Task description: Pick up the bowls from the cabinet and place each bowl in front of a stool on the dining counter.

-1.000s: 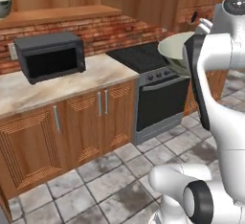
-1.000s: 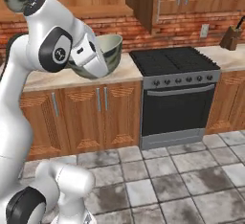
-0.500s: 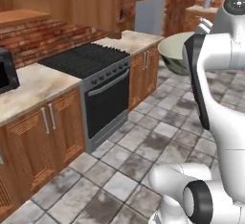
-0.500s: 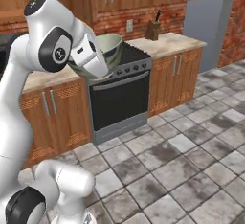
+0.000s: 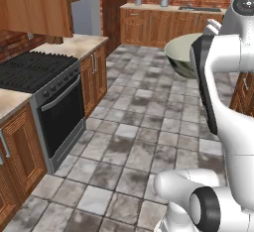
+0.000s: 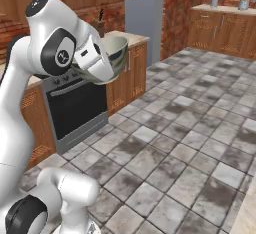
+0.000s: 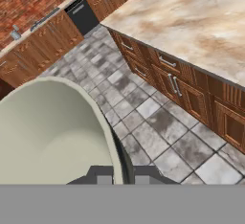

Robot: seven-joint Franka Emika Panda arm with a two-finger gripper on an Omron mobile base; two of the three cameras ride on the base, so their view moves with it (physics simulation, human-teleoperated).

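Note:
A grey-green bowl (image 6: 111, 52) with a pale cream inside (image 7: 48, 132) hangs in the air, and my gripper (image 6: 98, 64) is shut on its rim. In the hand view the gripper (image 7: 120, 173) pinches the bowl's right wall, one dark finger (image 7: 125, 163) running down the outside. The left base view shows the bowl (image 5: 181, 56) sticking out from behind my forearm. The dining counter (image 7: 191, 22), a beige marbled top over a wooden base, lies ahead of the hand at the upper right. The other bowl, the cabinet and the stool are out of view.
A black stove (image 5: 34, 77) sits between wooden base cupboards along the left wall, with a grey fridge (image 5: 87, 15) beyond it. A far counter (image 5: 163, 9) carries jars under a brick wall. Grey tiled floor (image 6: 190, 143) stretches between me and the island.
The whole picture has swung as the base turns: the microwave and shelf have left view, and the fridge and far wall have come in. The bowl stays in the gripper.

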